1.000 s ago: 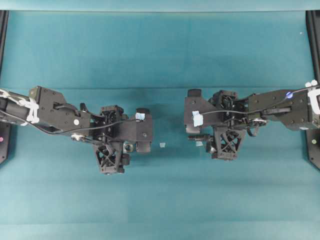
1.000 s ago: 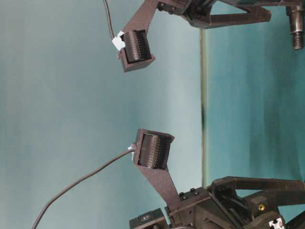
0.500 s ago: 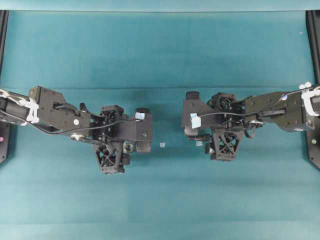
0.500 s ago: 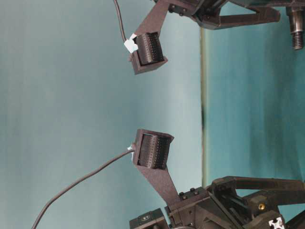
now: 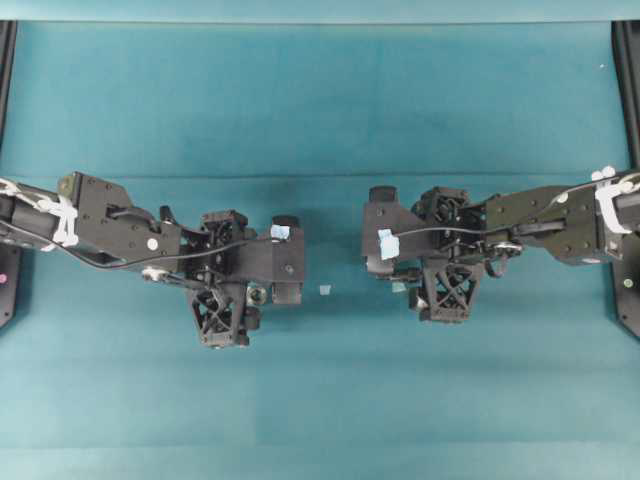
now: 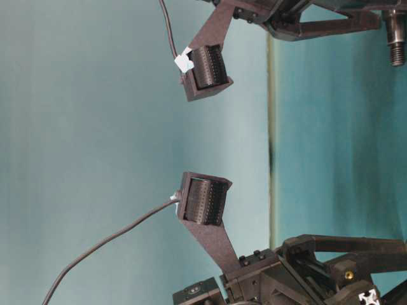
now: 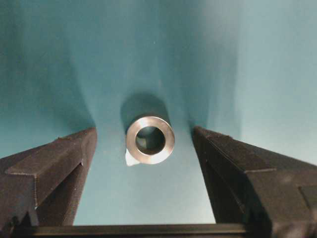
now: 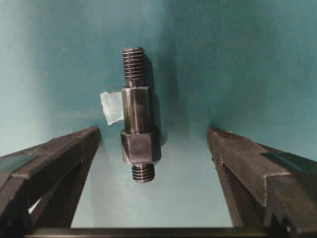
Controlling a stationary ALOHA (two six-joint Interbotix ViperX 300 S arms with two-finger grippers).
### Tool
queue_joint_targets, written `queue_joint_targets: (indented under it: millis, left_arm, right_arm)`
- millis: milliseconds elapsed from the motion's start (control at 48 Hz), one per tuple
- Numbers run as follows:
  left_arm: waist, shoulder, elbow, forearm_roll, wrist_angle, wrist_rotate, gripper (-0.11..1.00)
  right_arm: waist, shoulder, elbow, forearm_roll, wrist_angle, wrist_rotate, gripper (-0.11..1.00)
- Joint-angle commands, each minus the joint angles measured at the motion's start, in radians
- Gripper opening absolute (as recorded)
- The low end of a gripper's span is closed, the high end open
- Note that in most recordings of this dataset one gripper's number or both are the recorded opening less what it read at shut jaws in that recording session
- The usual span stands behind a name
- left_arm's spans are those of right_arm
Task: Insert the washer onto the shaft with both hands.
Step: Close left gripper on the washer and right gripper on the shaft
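The washer point(image 7: 150, 140), a thick silvery ring with a dark hole, lies on the teal table between the fingers of my left gripper point(image 7: 143, 131). That gripper is open and touches nothing. The shaft point(image 8: 137, 119), dark grey with threaded ends and a hex collar, lies lengthwise between the fingers of my right gripper point(image 8: 153, 130), nearer the left finger. The right gripper is also open and clear of it. A threaded end of the shaft point(image 6: 397, 43) shows in the table-level view. From overhead, the left gripper point(image 5: 285, 262) and right gripper point(image 5: 383, 242) face each other across the middle.
Pale tape scraps lie on the table: one against the washer point(image 7: 131, 158), one beside the shaft point(image 8: 113, 107), one between the grippers point(image 5: 323, 290). Black frame rails point(image 5: 628, 180) run along the table's left and right sides.
The right arm has moved down toward the table, its raised finger shifting in the table-level view. The left arm, washer and shaft have not moved.
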Motion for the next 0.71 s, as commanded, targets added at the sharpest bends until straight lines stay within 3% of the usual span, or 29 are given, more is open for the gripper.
queue_joint_targets:
  millis: [0, 208, 541, 687]
  left_arm:
    - [-0.003, -0.002, -0.003, 0.002, -0.008, 0.0, 0.85]
    - [-0.005, -0.002, -0.002, 0.002, -0.006, 0.0, 0.85]
    - [-0.003, -0.002, -0.002, 0.002, -0.008, -0.002, 0.85]
    - [-0.003, -0.002, -0.002, 0.0, -0.008, -0.002, 0.85]
  right_arm:
    - [0.002, 0.003, -0.003, -0.003, -0.003, -0.035, 0.93]
    - [0.002, 0.003, -0.005, -0.002, 0.002, -0.086, 0.93]
    - [0.002, 0.003, -0.003, 0.003, 0.002, -0.077, 0.93]
    - [0.0, 0.002, 0.002, 0.008, 0.003, -0.04, 0.93]
